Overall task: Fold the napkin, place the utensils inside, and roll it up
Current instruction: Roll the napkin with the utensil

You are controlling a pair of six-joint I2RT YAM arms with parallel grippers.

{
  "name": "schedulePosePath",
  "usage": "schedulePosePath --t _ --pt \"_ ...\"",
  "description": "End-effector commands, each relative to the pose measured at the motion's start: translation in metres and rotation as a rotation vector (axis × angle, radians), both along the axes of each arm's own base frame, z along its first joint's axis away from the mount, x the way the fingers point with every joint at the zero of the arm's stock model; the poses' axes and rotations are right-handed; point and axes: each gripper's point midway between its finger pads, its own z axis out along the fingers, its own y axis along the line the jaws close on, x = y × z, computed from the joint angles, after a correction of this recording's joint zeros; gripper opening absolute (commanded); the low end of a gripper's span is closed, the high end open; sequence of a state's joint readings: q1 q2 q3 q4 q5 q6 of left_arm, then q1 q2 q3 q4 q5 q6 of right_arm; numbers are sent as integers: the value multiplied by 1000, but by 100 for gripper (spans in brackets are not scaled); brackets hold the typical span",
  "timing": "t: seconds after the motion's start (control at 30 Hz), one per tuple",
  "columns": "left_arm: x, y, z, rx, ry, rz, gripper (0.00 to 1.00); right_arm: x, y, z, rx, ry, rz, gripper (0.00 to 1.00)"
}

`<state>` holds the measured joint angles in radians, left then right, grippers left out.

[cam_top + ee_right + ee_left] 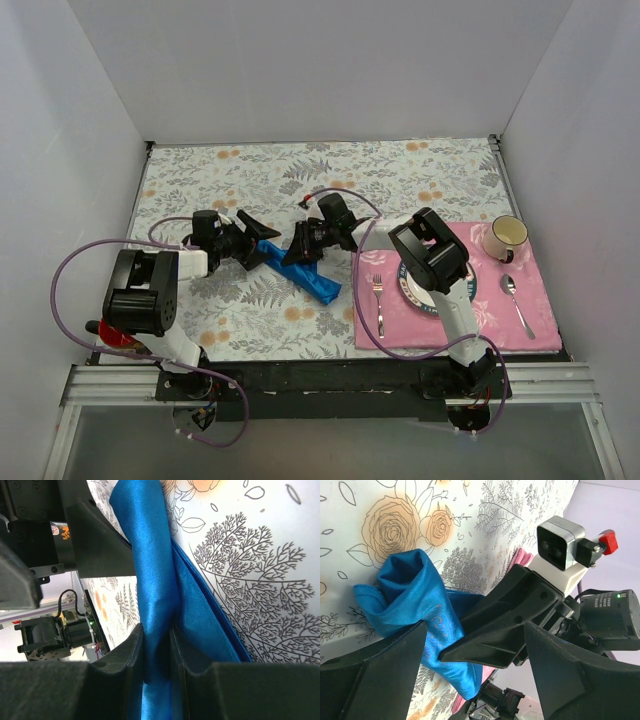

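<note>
The blue napkin point(312, 277) lies as a long, bunched roll on the floral tablecloth, running diagonally toward the pink mat. My right gripper point(296, 254) is shut on a fold of it near its far-left end; the right wrist view shows cloth point(150, 555) pinched between the fingers point(156, 635). My left gripper point(262, 243) is open at that same end, its jaws wide around the right gripper's finger and the napkin's bunched end point(412, 592), as the left wrist view point(475, 635) shows. The knife is not in view.
The pink rose-patterned placemat point(500, 325) lies at the right with a fork point(379, 300), a spoon point(516, 300), a plate point(418, 292) partly under the right arm, and a cup point(507, 237). White walls enclose the table.
</note>
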<state>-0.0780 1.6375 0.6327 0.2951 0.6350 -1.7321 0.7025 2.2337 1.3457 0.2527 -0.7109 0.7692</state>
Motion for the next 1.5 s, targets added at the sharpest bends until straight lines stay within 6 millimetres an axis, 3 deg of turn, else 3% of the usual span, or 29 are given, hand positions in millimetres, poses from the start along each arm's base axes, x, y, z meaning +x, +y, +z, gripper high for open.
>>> schedulePosePath --t 0.0,0.1,0.3,0.43,0.77,0.9,1.0,1.27,1.47 --pt "10 2 7 17 -67 8 78 -1 -28 -53 -215 39 -51 26" --pt "8 4 18 43 -98 6 78 -2 -31 -48 -258 1 -7 35" --pt "2 6 45 73 -160 -5 78 16 -28 -7 -322 -188 81 55" --pt "4 3 54 49 -166 -16 79 14 -36 13 -380 -241 133 65" --pt "12 -11 43 12 -136 -49 79 -7 -55 43 -503 -480 175 77" --pt "16 -15 39 15 -135 -53 79 -26 -57 37 -588 -552 190 78" --pt "20 -15 38 18 -133 -47 78 -26 -60 32 -621 -580 163 77" --pt "26 -15 42 24 -147 -39 79 -24 -81 11 -689 -606 118 60" --pt "33 -15 27 32 -119 -31 79 -22 -85 3 -719 -610 129 52"
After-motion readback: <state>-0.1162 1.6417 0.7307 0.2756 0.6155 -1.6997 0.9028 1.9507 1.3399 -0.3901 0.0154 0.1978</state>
